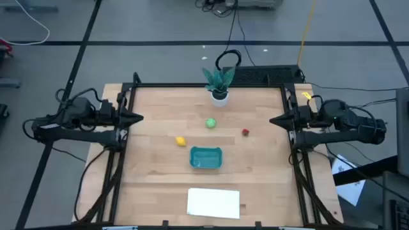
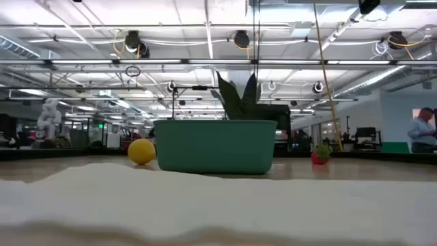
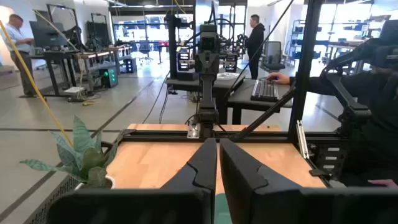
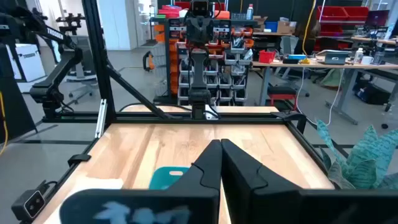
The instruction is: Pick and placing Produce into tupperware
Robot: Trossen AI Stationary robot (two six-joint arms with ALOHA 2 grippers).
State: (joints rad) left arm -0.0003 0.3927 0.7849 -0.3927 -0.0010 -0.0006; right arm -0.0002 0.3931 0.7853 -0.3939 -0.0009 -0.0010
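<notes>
Left claw: your left arm waits at the surface's left edge, fingers pressed together, holding nothing.
Right claw: parked at the right edge, fingers pressed together, empty.
Tupperware: mid-surface, empty.
Lemon: just left of the tub.
Green piece: beyond the tub.
Red piece: right of the green one.

My teal tupperware sits upright mid-table, with the yellow lemon just beside it, the green ball farther back, and the tiny red piece apart.
</notes>
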